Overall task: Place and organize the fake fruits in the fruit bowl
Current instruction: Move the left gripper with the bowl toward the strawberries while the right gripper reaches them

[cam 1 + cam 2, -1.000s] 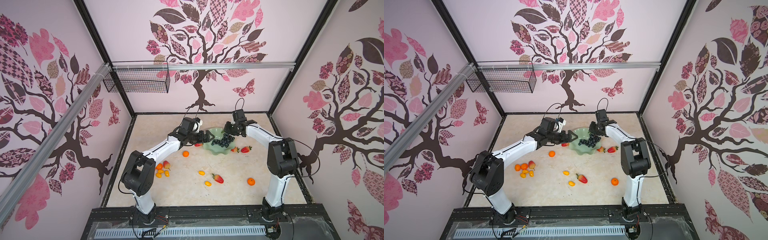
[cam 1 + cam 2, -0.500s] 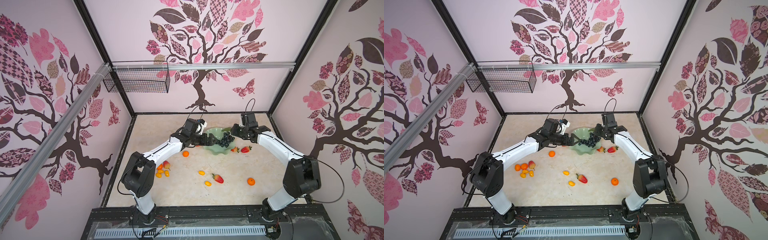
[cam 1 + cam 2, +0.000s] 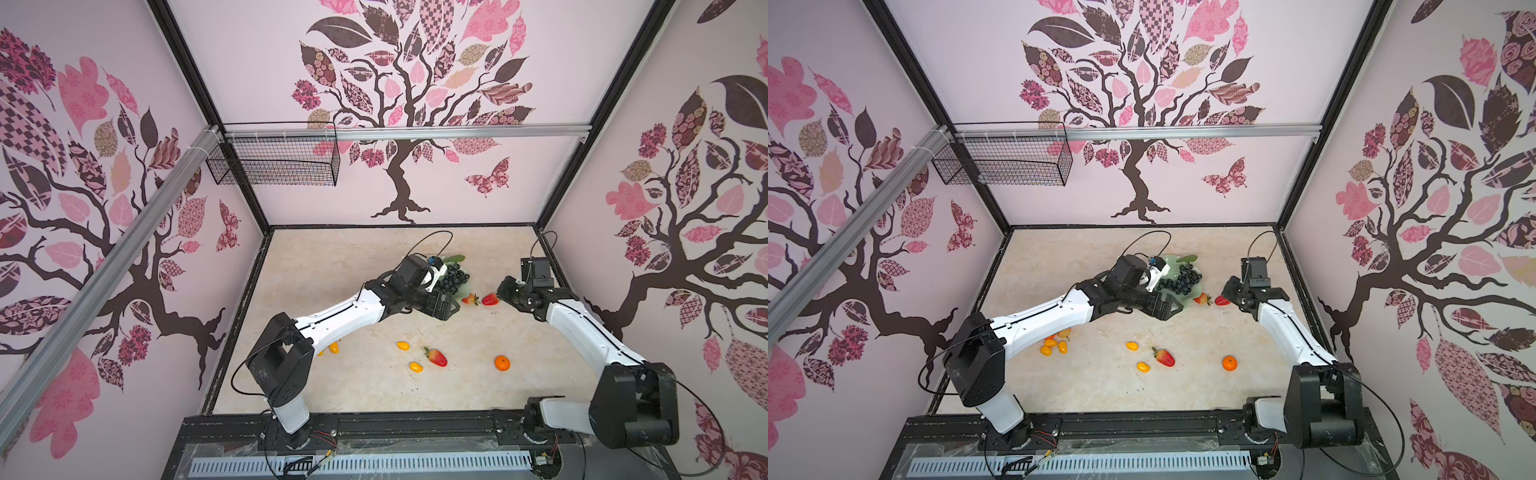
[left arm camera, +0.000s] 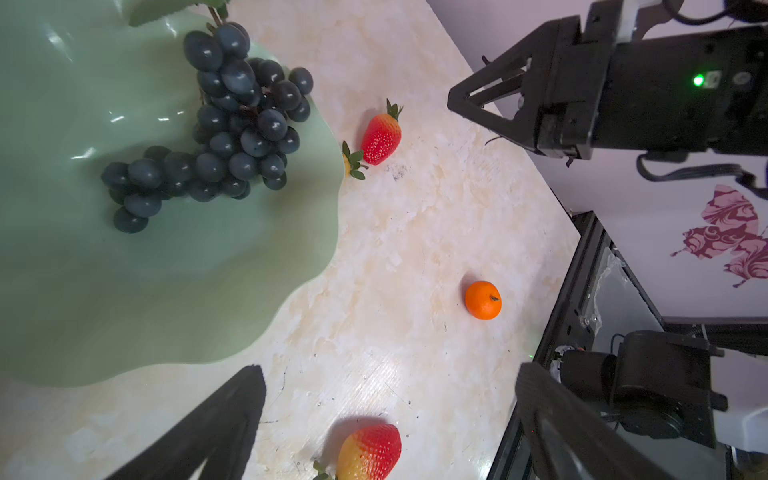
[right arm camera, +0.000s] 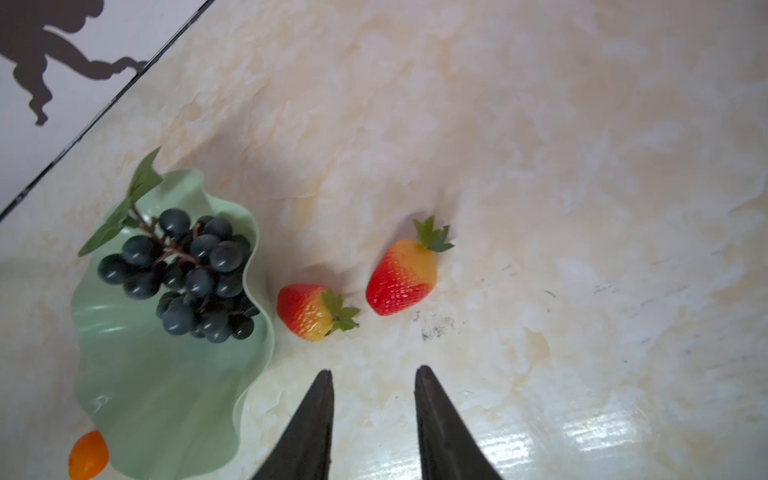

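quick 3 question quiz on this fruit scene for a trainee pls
1. True or false: the lone orange sits in the bowl.
2. Which fruit lies in the bowl? A grape bunch; B pear; C banana.
3. Fill in: the right gripper has its fingers ___, with nothing between them and two strawberries lying on the table ahead of them.

Key: 1 false, it lies on the table; 2 A; 3 open.
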You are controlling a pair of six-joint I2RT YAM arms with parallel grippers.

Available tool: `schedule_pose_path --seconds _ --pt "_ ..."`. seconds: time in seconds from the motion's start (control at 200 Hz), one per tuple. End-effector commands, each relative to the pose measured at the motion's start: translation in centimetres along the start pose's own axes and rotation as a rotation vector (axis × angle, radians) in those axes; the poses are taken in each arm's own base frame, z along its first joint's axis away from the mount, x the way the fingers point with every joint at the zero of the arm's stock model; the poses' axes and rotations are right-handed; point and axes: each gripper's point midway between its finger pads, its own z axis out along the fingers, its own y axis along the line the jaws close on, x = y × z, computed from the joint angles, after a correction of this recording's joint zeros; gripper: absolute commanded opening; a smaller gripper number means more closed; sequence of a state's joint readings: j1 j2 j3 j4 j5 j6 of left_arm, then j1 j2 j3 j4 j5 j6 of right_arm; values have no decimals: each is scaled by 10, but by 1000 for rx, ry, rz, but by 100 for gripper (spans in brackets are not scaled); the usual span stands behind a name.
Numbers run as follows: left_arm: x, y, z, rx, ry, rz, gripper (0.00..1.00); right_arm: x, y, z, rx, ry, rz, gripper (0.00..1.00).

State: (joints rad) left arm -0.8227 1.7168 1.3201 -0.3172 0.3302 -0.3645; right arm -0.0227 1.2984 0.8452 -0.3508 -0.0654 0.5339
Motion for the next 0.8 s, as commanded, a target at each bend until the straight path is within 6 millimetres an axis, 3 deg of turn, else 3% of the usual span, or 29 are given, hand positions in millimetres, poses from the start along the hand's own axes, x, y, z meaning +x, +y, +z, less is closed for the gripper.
schedule_pose_path --seconds 0.0,0.2,0.295,0.375,0.565,0.74,0.795 --pt "-26 -1 6 -24 -66 4 98 -2 -9 3 -86 37 153 35" --pt "-43 -27 28 -131 -88 174 98 -4 -18 25 -87 65 224 36" --pt "-43 -35 45 -127 -93 182 98 -10 -24 33 -60 61 244 38" --pt "-46 -42 47 -104 -120 184 98 -14 -30 40 -45 58 271 41" --pt "-61 -42 19 -104 -316 154 98 -21 -30 58 -52 94 310 45" --pt "-58 -51 -5 -120 -446 240 98 -24 -24 73 -73 134 323 47" --pt "-56 -62 -9 -129 -483 309 98 -23 -24 77 -69 151 323 48"
